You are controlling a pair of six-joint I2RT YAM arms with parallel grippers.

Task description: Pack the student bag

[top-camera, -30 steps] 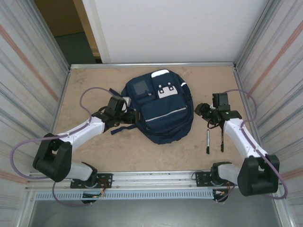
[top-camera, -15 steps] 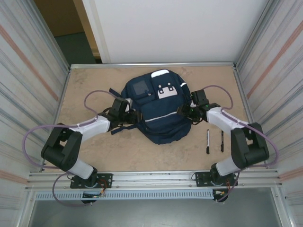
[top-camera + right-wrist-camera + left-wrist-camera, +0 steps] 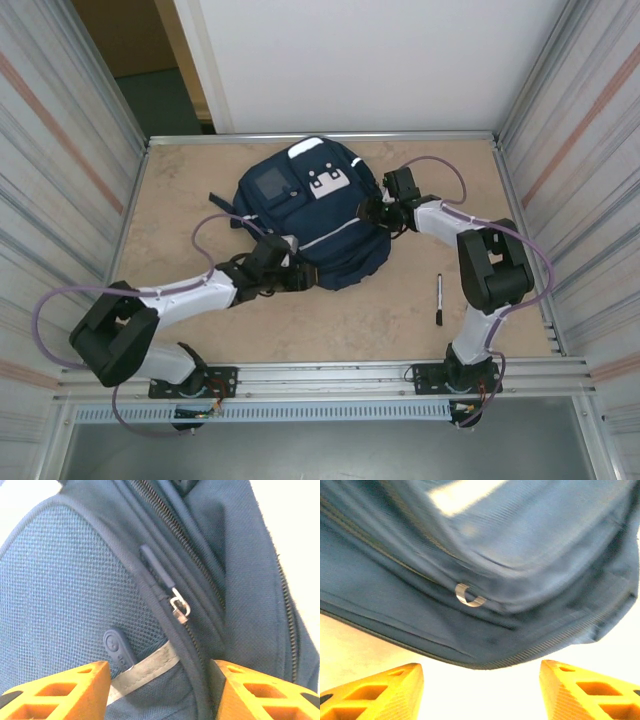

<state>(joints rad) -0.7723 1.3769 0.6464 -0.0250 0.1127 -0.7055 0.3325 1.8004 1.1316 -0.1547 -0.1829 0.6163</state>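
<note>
Student bag [image 3: 318,225] shifted left; woven navy fabric, mesh pocket [image 3: 75,580].

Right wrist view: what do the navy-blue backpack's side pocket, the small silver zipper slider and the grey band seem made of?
Side pocket of the navy-blue fabric backpack: matte mesh cloth, likely synthetic; tiny holes show. Small silver zipper slider: apparently metal; it glints. Grey band along the pocket's edge: possibly elastic or woven trim; flat, dull, too blurred to settle.

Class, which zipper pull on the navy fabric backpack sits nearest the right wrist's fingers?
The rounded navy rubber pull, beside one finger; the silver metal pull is farther.
</note>
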